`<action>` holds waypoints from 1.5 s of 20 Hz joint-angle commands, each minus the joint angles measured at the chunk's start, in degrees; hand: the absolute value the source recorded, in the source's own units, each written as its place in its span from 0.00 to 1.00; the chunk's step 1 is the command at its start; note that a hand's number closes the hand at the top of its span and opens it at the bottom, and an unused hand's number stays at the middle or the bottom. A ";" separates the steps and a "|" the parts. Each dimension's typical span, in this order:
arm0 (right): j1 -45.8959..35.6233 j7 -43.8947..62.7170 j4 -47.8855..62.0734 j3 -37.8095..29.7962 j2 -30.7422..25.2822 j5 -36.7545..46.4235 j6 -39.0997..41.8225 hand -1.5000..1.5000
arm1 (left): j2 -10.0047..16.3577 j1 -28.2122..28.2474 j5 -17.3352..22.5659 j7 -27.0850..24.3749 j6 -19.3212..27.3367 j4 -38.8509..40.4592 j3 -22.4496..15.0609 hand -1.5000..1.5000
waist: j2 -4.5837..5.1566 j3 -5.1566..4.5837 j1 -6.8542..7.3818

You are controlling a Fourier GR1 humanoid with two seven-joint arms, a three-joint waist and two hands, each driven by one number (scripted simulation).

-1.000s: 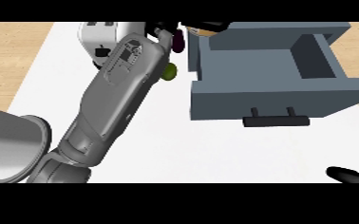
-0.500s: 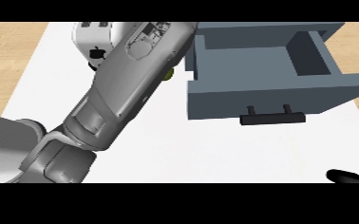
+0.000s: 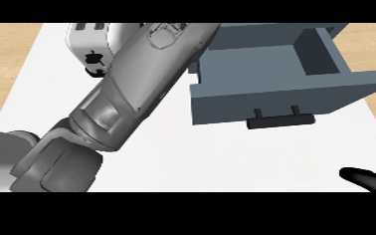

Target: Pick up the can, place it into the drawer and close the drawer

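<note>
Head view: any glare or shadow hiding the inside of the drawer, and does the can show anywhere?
Head view: the light is even, with no glare; the drawer interior is plainly lit, its right inner wall a shade darker. Head view: the left forearm covers the drawer's left edge, the can shows nowhere, and the left hand is cut off at the top.

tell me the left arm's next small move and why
Probably swing the left forearm right, over the open drawer: no can shows inside it yet, and the left hand and the can lie out of sight past the view's top edge.
</note>
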 commanded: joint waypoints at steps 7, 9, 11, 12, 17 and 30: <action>-0.83 1.48 -0.40 0.27 -1.36 0.66 0.26 0.00 | 0.00 -3.60 3.16 -3.71 6.68 7.06 -2.31 0.00 | 0.27 0.03 -0.84; -1.14 0.46 0.64 2.57 -0.48 0.81 1.03 0.00 | 0.00 -4.53 3.83 -3.02 7.49 8.07 -3.40 0.00 | 0.51 0.07 -1.33; -0.94 -1.29 0.34 2.20 -0.84 3.53 0.42 0.00 | 0.00 -4.40 5.27 -2.83 8.08 7.18 -4.14 0.00 | 0.34 0.05 -1.36; -3.25 0.34 0.03 -0.05 -4.75 0.99 2.44 0.00 | 0.00 -3.73 5.20 -4.29 8.91 7.68 -4.31 0.00 | 0.53 0.06 -2.09; -5.67 -4.72 3.75 2.59 -6.54 5.46 4.33 0.00 | 0.00 -2.47 8.54 -6.35 10.30 6.60 -4.40 0.00 | 1.02 0.10 -2.34; -14.09 -11.57 14.93 16.43 -11.06 33.67 1.65 0.00 | 0.00 -5.86 13.03 -8.34 9.35 8.65 -1.70 0.00 | 0.75 -0.06 1.70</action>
